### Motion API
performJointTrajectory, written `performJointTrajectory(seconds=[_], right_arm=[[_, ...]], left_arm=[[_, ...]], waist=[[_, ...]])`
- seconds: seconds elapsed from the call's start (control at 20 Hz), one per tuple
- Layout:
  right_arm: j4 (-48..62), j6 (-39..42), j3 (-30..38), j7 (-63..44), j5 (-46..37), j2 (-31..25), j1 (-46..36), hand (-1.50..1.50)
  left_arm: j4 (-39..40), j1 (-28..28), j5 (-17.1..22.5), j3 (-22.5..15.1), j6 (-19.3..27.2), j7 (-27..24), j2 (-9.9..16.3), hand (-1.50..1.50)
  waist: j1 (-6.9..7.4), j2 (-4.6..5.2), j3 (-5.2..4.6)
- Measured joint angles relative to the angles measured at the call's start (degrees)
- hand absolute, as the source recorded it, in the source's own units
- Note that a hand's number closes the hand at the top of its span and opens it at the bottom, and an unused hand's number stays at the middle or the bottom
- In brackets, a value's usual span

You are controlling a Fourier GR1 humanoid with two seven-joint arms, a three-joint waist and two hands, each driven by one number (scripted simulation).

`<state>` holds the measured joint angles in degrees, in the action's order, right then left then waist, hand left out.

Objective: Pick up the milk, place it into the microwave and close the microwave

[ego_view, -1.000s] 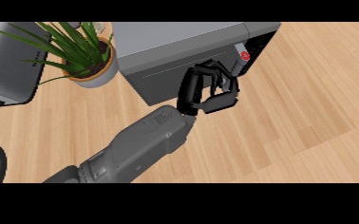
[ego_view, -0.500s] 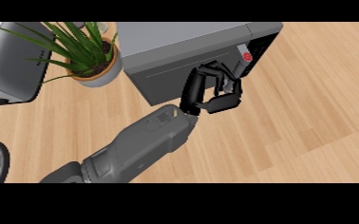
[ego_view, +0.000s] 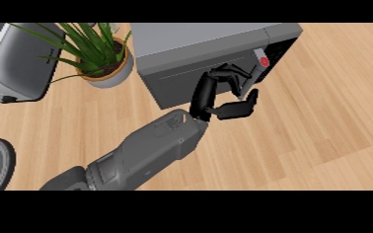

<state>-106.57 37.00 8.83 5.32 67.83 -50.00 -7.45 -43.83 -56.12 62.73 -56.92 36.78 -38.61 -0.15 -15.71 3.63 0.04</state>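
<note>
a potted plant [ego_view: 98, 54] stands left of the microwave [ego_view: 211, 54] on the counter [ego_view: 306, 128].

A grey microwave [ego_view: 211, 54] is seen on the wooden counter [ego_view: 306, 128]. One grey forearm [ego_view: 146, 153] is extended toward the microwave from the lower edge, and its robot hand [ego_view: 222, 96] is held against the microwave's front, fingers curled, beside the door handle [ego_view: 264, 61] with its red end. Which arm it is cannot be told. A potted plant [ego_view: 98, 54] stands just left of the microwave.
</note>
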Motion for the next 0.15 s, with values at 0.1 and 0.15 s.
performJointTrajectory(seconds=[0.1, 0.15], right_arm=[[-0.19, -0.09, 0.44, -0.25, 0.29, -0.41, 0.58, -1.50], [-0.34, -0.08, 0.63, -0.38, 0.41, -0.62, 0.86, -1.50]], left_arm=[[0.09, -0.04, 0.59, -0.41, -0.83, 0.02, 0.03, -1.50], [0.16, -0.08, 0.85, -0.54, -1.15, -0.02, 0.04, -1.50]], waist=[[0.39, -0.08, -0.05], [0.50, -0.12, -0.06]])
